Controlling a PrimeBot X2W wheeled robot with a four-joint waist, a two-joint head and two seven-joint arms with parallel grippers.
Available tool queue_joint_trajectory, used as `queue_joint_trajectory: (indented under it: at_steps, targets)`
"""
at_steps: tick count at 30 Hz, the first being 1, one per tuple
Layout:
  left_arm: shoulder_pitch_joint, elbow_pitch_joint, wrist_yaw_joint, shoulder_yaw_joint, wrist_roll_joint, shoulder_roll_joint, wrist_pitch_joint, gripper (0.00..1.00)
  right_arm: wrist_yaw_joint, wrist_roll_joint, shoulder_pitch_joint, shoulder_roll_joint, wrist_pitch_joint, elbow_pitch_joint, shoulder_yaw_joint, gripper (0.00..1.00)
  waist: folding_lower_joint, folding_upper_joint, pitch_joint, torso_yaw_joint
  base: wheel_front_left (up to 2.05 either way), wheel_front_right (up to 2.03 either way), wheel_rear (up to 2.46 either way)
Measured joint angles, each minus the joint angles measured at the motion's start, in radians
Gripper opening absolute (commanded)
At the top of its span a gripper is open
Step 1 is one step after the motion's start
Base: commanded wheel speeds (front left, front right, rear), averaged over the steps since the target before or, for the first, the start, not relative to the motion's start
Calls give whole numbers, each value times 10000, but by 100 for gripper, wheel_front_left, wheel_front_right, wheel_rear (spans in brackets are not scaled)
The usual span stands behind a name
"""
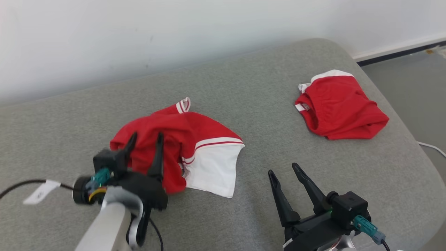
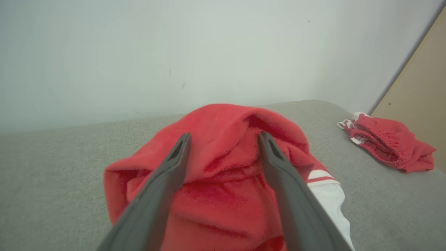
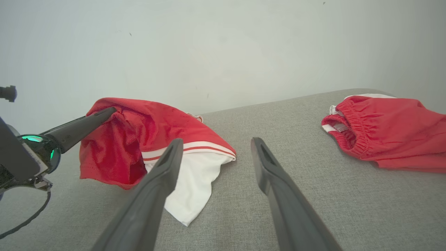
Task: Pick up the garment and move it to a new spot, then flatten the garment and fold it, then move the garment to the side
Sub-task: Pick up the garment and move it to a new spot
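The left gripper is seen with its jaws spread wide, its fingers laid against the heaped red part of the red-and-white garment. The garment lies crumpled in the left half of the grey padded surface, and nothing is gripped. If the jaws were closed here, several layers might be taken together, so that the cloth would be lifted as a bundle rather than spread. A fingertip could also be snagged in a fold when the arm is drawn away.

The right gripper, its jaws equally wide and empty, is held over bare surface towards the front edge. Open room for laying out is offered by the bare middle. Further right, room is limited by the red shorts near the rear right corner. It is also limited by the rounded right edge, over which cloth could slide off.
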Motion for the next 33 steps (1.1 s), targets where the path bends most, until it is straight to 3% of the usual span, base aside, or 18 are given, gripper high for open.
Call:
queue_joint_trajectory:
  at_steps: [8,15,26,33]
  targets:
    - [2074,-1306,67,504,-109,98,-477,100,0,-174,305,8,98,-73,-405,100,0,0,-344,692,0,0,0]
    - [4046,-4610,234,1519,1396,-4,-504,100,0,-276,527,10,144,-123,-861,100,-1,-1,-604,1415,0,0,0]
    - [6093,-6991,-397,3009,2748,-802,-508,100,0,-347,1000,8,-52,247,-1733,100,-1,-1,-1056,2118,0,0,0]
    - [6862,-6671,-849,3868,3018,-1014,-508,100,0,-351,1154,10,-176,570,-2121,100,-2,-1,-1324,2331,0,0,0]
